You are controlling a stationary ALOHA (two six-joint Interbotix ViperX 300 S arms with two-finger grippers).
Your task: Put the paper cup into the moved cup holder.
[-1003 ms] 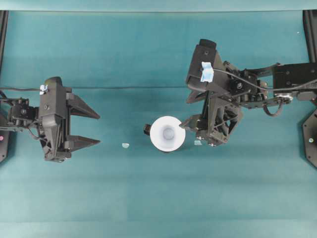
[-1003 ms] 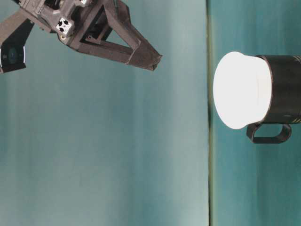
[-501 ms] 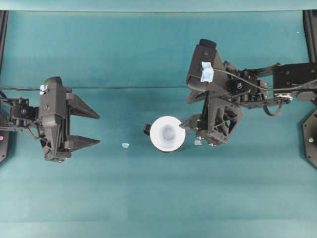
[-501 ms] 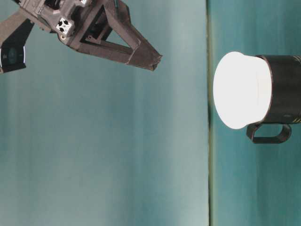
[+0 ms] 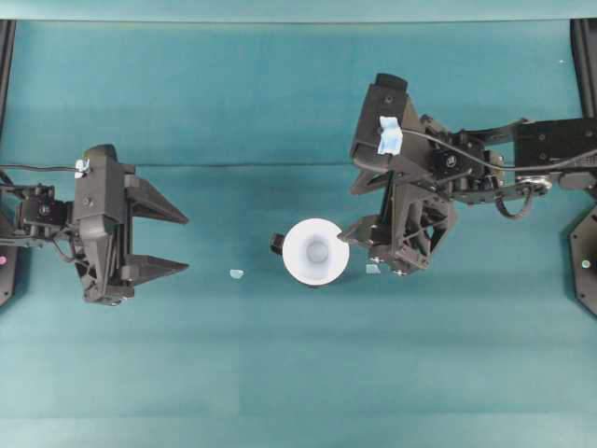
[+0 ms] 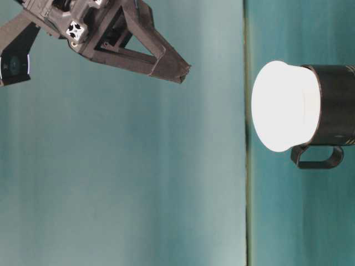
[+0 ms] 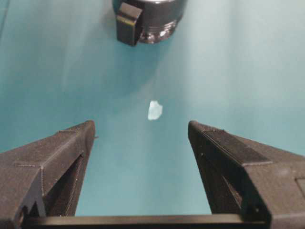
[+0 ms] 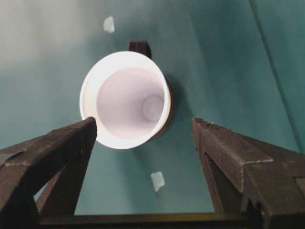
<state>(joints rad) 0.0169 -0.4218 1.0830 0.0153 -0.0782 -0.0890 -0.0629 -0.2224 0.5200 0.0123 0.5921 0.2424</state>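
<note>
My right gripper [image 8: 143, 131] hangs over the teal table [image 5: 280, 373] with its fingers [image 8: 57, 152] spread wide and nothing between them. Just ahead of the tips sits the paper cup [image 8: 126, 100], upright and mouth-up, nested inside the cup holder [image 8: 167, 107] — only a thin black edge of the holder and its small handle on the far side show past the white rim. From above, one of my right fingers [image 5: 359, 231] lies right at the cup's rim [image 5: 316, 252]; I cannot tell whether it touches. In the table-level view the cup's upper part [image 6: 285, 105] stands proud of the black holder [image 6: 335, 105], whose handle sticks out to one side.

My left gripper [image 7: 141, 131] is well apart from the cup, its fingers [image 7: 62, 157] also wide open and empty. Straight ahead of them lies a small pale scrap [image 7: 154, 109] on the table, and beyond it the holder's base and handle [image 7: 147, 19]. A second scrap [image 8: 157, 181] lies between my right fingers, nearer than the cup — flat on the cloth.
</note>
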